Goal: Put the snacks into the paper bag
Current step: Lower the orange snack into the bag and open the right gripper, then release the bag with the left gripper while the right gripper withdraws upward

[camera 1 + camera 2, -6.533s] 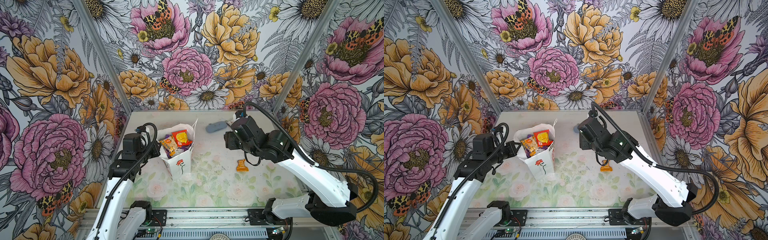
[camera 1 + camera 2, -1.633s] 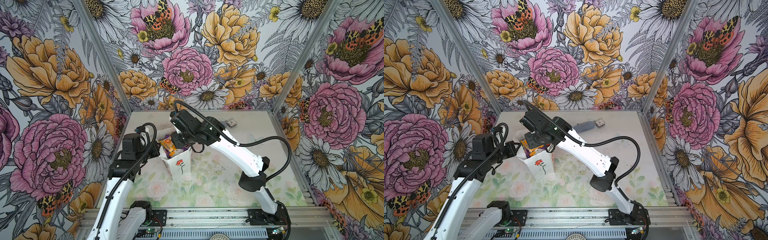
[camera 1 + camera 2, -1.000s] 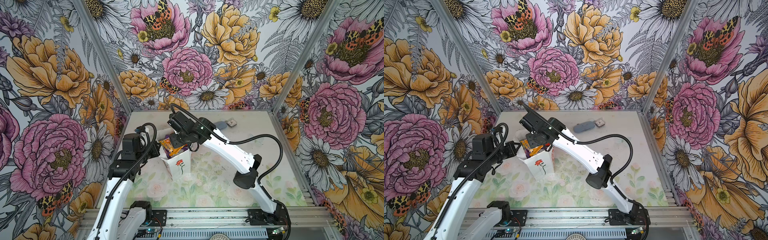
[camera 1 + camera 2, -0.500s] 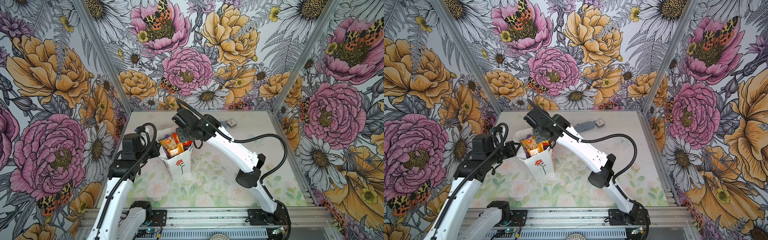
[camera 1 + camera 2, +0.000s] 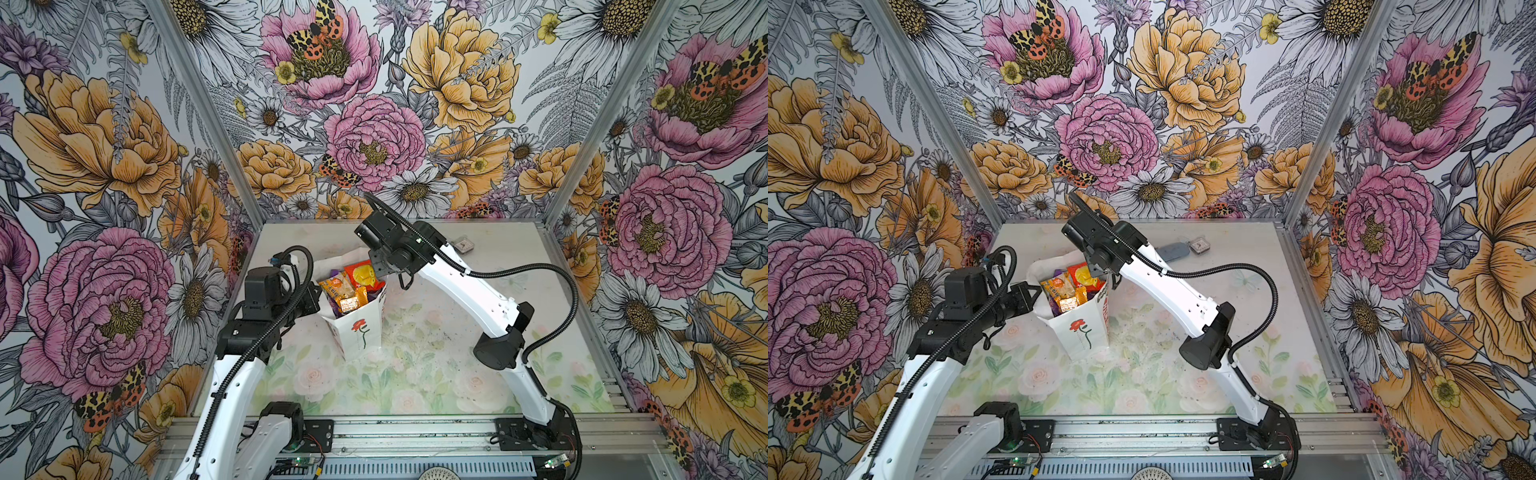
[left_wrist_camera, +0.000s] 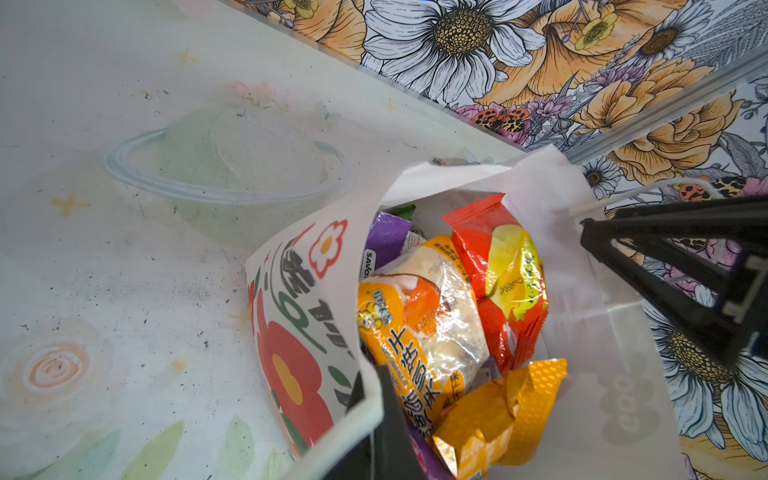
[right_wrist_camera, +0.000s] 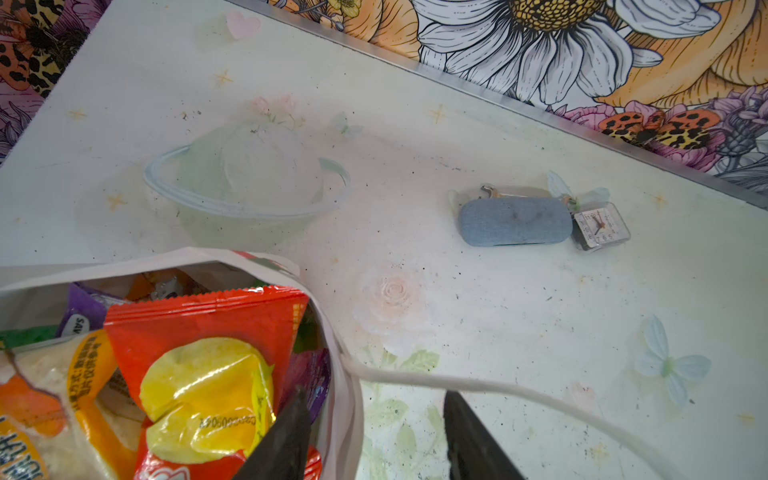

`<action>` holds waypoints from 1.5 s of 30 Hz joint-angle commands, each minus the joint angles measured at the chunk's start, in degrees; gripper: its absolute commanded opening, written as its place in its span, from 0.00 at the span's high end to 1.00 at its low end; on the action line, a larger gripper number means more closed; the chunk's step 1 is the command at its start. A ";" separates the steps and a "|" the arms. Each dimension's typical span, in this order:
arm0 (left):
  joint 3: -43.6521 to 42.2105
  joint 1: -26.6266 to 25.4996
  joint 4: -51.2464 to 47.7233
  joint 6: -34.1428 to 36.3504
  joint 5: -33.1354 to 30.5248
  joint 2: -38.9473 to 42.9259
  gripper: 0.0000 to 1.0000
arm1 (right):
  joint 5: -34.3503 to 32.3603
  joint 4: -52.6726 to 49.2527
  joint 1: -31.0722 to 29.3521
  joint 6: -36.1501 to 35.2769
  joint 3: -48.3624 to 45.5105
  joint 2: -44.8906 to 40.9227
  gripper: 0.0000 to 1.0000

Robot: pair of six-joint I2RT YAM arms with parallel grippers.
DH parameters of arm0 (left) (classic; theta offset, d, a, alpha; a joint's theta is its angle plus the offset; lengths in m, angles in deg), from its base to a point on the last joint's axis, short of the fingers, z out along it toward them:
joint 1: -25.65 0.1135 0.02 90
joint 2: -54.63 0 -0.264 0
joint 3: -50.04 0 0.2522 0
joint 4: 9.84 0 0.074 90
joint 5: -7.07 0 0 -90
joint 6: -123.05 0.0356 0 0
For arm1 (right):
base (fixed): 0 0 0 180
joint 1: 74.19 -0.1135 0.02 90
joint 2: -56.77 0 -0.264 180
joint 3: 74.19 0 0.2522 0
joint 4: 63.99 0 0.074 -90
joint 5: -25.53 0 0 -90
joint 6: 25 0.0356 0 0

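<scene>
Quick look at my cell: the table (image 5: pixel 415 374) is a pale mat printed with faded roses, green leaves, little butterflies and a ringed planet (image 7: pixel 245 187), and it's peppered with dark specks. Loud wallpaper (image 5: pixel 374 137) closes it in on three sides, all huge pink peonies, orange blooms, daisies and spotted moths. There are aluminium posts (image 5: pixel 208 112) in the back corners and a slotted rail (image 5: pixel 415 432) along the front edge. The paper bag (image 5: pixel 361 332) stands upright left of the table's middle, rose drawing facing front. The snacks (image 5: pixel 353 282) are piled inside up to its mouth, with a red-yellow packet on top, orange and gold ones beside it and purple peeking out. My left gripper (image 5: pixel 1034 293) is clamped tight on the bag's left wall, one finger inside and one outside. My right gripper (image 7: pixel 374 399) sits at the bag's rim with jaws apart, one finger in the mouth, the other outside, pinching nothing. The white cord handle (image 7: pixel 498 388) runs across just past its fingertips. Back by the wall a grey-blue case (image 7: pixel 515 222) lies with a small square clock (image 7: pixel 600 228) right against its end.
</scene>
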 commanded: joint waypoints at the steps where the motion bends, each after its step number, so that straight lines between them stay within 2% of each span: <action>1: 0.65 0.85 6.52 0.25 1.15 1.34 0.96 | 3.00 0.13 0.18 -0.16 -0.22 0.85 0.56; 4: 0.93 0.91 6.51 0.52 1.40 0.79 0.96 | 4.28 0.45 0.26 -0.64 -0.18 1.54 0.70; 13: 2.19 -1.70 5.17 2.57 0.15 -0.94 0.95 | 7.30 0.83 0.87 -1.09 -0.16 2.74 0.81; 14: 2.40 -1.95 5.06 2.68 -0.09 -1.21 0.95 | 7.55 0.86 0.81 -1.08 -0.17 2.70 0.85; 16: 2.81 -2.49 5.06 2.39 0.16 -2.11 0.95 | 6.40 1.18 0.31 -0.95 -0.20 1.90 1.00; 18: 3.89 -3.66 4.60 2.15 -0.09 -3.15 0.95 | 2.76 1.70 -0.84 -1.85 -0.66 0.30 1.00; 22: 8.59 -8.01 1.87 0.26 -4.30 -5.85 0.95 | -0.15 3.34 -1.45 -1.33 -3.53 -4.38 1.00; 26: 13.45 -15.29 1.46 -1.87 -8.82 -8.86 0.95 | -1.38 9.70 -1.48 -0.24 -14.88 -13.27 1.00; 31: 18.87 -23.61 1.54 -5.43 -14.15 -14.49 0.95 | -1.40 18.76 0.18 2.19 -33.31 -27.43 1.00; 40: 27.11 -34.15 1.48 -10.85 -20.77 -25.44 0.96 | 9.06 31.10 10.66 6.93 -61.09 -47.32 1.00; 45: 29.98 -36.99 1.21 -13.89 -21.36 -30.17 0.96 | 12.20 33.42 14.71 8.14 -68.69 -51.68 1.00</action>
